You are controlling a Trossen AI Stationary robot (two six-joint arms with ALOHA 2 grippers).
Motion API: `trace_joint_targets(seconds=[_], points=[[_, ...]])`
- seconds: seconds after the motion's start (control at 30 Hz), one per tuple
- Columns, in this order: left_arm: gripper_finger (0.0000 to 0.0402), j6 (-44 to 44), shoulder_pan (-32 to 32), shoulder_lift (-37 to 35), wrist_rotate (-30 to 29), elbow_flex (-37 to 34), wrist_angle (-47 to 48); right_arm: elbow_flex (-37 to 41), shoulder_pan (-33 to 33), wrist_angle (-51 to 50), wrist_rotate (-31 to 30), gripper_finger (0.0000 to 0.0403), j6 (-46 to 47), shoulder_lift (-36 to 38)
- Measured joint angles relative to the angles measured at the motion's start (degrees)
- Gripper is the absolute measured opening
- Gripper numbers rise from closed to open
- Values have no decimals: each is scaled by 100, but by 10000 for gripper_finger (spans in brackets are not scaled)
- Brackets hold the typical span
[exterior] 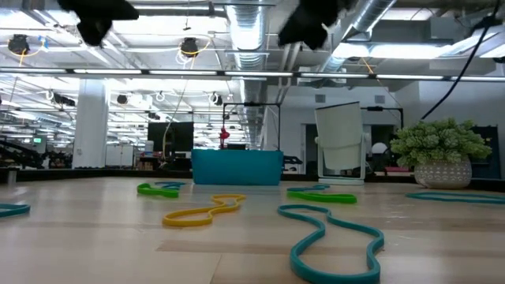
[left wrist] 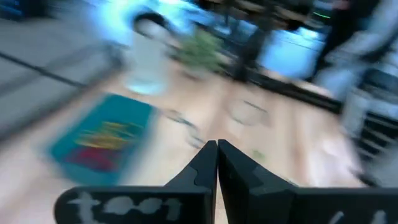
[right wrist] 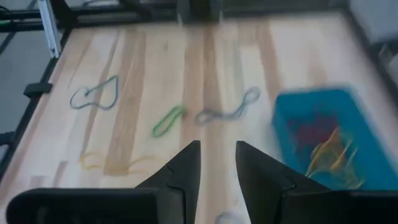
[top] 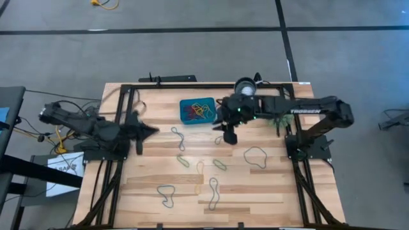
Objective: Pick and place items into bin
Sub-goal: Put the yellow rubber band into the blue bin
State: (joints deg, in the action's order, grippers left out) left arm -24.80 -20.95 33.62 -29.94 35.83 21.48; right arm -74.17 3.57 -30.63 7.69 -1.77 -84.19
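Observation:
The teal-blue bin [top: 197, 110] stands at the table's far middle with several red, orange and yellow rubber bands in it; it also shows in the right wrist view [right wrist: 323, 140] and the left wrist view [left wrist: 102, 140]. Loose bands lie on the table: grey ones [top: 177, 138] [top: 256, 156] [top: 166, 193], green ones [top: 220, 164] [top: 183, 160], yellow ones [top: 213, 191]. My right gripper [top: 229, 134] hangs open and empty above the table, just right of the bin. My left gripper [top: 151, 131] is shut and empty at the table's left side, raised.
A round white-and-metal cup [top: 245, 86] and a spiky green plant ball [exterior: 442, 150] stand at the far right. A black frame [top: 128, 89] runs around the table. More bands lie toward the near edge [top: 227, 208].

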Motion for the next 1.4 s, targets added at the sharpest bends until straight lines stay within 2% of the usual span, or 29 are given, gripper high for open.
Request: trace_joint_targets(seconds=[0.1, 0.17, 0.3, 0.5, 0.73, 0.93, 1.2, 1.4], points=[[0, 144, -4, 356, 970, -588, -898, 412, -313, -59, -7, 96, 342, -19], [0, 402, -2, 620, 1236, -850, -1350, 564, -547, -118, 2, 96, 371, -56], [0, 957, 11, 1444, 1286, -1149, -2428, 621, -923, -123, -13, 95, 303, -142], [11, 1544, 68, 3070, 1320, -971, -3807, 618, -1161, 309, -17, 95, 174, -140], [89, 1672, 383, 4523, 1354, -282, -3917, 618, -1180, 516, -27, 95, 177, -132], [144, 1665, 582, 5522, 1842, 311, -3895, 616, -1180, 672, -26, 95, 179, -136], [144, 1644, 709, 6618, 1967, 1013, -3413, 616, -1173, 741, -25, 95, 179, -139], [135, 1521, 762, 6844, 1902, 1155, -3440, 614, -1173, 870, -25, 95, 181, -141]])
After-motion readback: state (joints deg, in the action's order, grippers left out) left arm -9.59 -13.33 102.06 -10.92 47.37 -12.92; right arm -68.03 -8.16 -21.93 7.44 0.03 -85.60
